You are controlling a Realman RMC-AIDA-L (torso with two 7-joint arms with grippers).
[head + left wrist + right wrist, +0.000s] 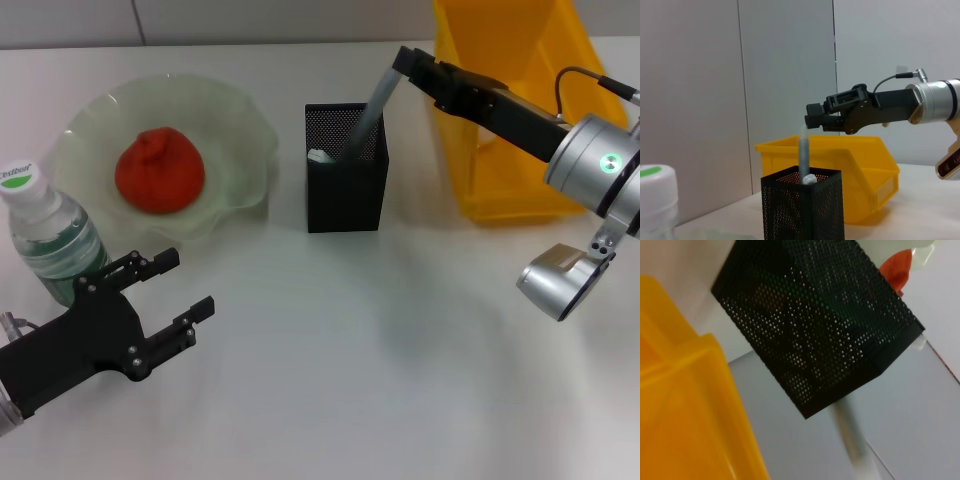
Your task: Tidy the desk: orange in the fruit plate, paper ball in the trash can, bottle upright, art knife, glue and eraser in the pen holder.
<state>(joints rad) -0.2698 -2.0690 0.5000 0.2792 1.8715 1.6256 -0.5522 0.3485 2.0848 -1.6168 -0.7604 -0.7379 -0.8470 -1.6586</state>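
White desk [380, 380] against a pale grey panelled wall.

Head view. Pen holder [346, 180] standing upright mid-desk, taken as landmark. To its left, near but apart: fruit plate [240, 120], with the orange [159, 171] resting inside. Further left of the plate and toward the robot: bottle [48, 240], upright, cap on. Behind and to the right of the pen holder: trash can [520, 120], just beside it without touching. Right gripper [405, 65] reaching in from the right, poised above the pen holder's right rear corner — fingers opening, just letting go of the top end of a grey art knife [370, 118] that slants down into the holder. A white item [320, 156] visible inside the holder at its left side; identity not determinable. Left gripper [180, 290] low over the desk, forward-left of the pen holder and just beside the bottle, fingers apart and holding nothing.

Left wrist view. Pen holder [802, 207] in the foreground, trash can [860, 170] behind it. Art knife [803, 155] rising almost upright from the holder; right gripper [812, 116] at its upper tip. Bottle cap [657, 200] at the near edge.

Right wrist view. Pen holder [815, 330] seen close from above its side, trash can [685, 415] alongside, a sliver of the orange [897, 267] beyond the holder — art knife [850, 435] running from the lens toward the holder's mouth.
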